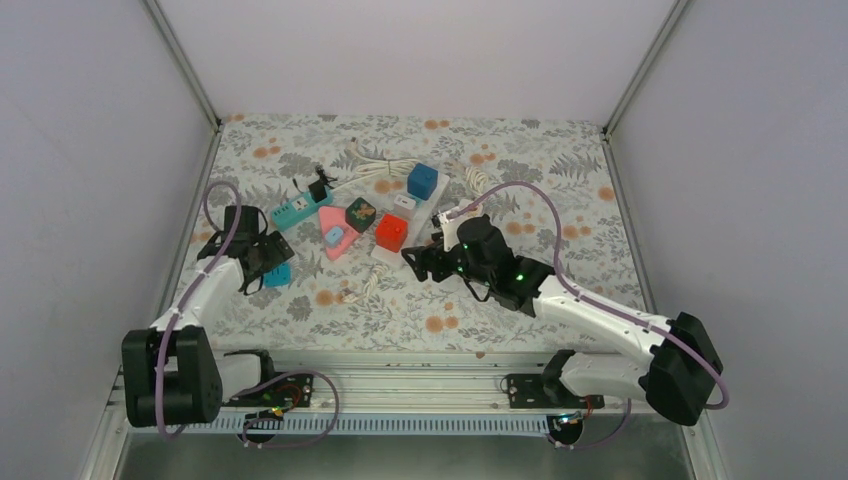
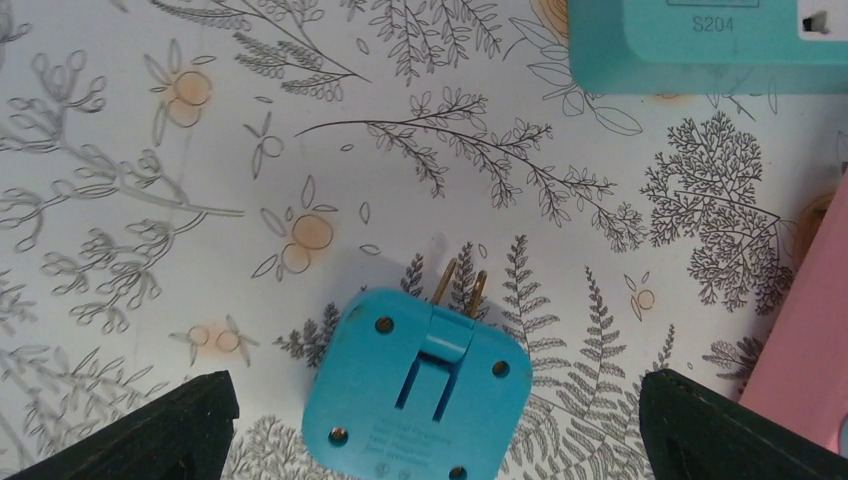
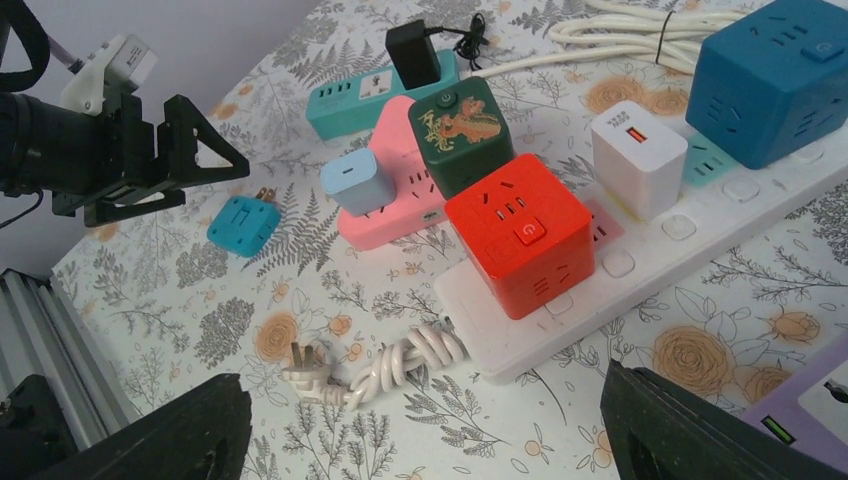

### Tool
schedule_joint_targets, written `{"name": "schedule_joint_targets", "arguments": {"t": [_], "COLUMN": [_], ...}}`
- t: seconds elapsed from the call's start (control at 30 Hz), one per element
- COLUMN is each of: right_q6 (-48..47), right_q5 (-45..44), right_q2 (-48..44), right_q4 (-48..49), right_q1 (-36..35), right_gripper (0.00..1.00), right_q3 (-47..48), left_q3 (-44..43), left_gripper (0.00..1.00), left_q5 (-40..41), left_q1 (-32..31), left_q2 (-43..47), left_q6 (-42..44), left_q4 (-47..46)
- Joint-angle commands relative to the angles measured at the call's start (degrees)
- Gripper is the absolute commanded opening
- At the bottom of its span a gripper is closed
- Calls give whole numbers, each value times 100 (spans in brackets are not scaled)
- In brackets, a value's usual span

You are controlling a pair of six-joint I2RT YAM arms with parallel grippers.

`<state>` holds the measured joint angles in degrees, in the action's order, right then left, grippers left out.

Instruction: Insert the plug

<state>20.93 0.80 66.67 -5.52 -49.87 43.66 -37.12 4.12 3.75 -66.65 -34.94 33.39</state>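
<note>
- Left wrist view: teal plug (image 2: 415, 385), a small square block with rounded corners and a screw head at each corner, lying flat on the flower-printed surface (image 2: 130, 250)
- Two flat brass prongs come out of a hinged tab at its far edge and point away, toward the teal power strip (image 2: 700, 40) at the top of the picture; plug and strip are well apart
- Lettering moulded on the plug body is too small to read
- Left pincer (image 2: 432, 400): jaws spread wide, one to each side of the plug, touching nothing and holding nothing
- Right pincer (image 3: 420, 420): also wide open and empty, facing the white power strip (image 3: 700, 230) with the red cube socket (image 3: 520, 235) on it
- Top external view: plug at the left side of the surface, just beside the left pincer and nearest the teal strip and the pink triangular strip (image 1: 336, 240)
- Handling, as a judgement: hard plastic, light and stiff; the smooth sides may slip under a weak squeeze
- Best hold, as a judgement: the two flat opposite sides of the body, well behind the prongs, since the hinged tab may fold if pressed
</note>
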Motion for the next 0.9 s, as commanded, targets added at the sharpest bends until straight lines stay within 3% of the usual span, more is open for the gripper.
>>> {"name": "schedule_joint_targets", "arguments": {"t": [0.0, 0.23, 0.43, 0.73, 0.87], "right_q6": [27, -4, -1, 104, 118], "right_q5": [-73, 49, 266, 107, 100], "right_q2": [177, 267, 285, 138, 85], "right_q4": [266, 315, 419, 398, 388], "right_q1": [-32, 0, 0, -2, -4], "right_gripper": [90, 90, 90, 90, 90], "right_q3": [-87, -88, -150, -247, -254], "left_q3": [76, 53, -149, -278, -287], "left_gripper": [100, 99, 96, 78, 78], "left_q5": [-301, -156, 255, 824, 916], "left_q1": [43, -45, -497, -928, -929], "left_q2": [-387, -668, -1228, -1577, -1700], "left_q6": [296, 421, 444, 225, 189], "left_q4": [-484, -463, -382, -134, -193]}}
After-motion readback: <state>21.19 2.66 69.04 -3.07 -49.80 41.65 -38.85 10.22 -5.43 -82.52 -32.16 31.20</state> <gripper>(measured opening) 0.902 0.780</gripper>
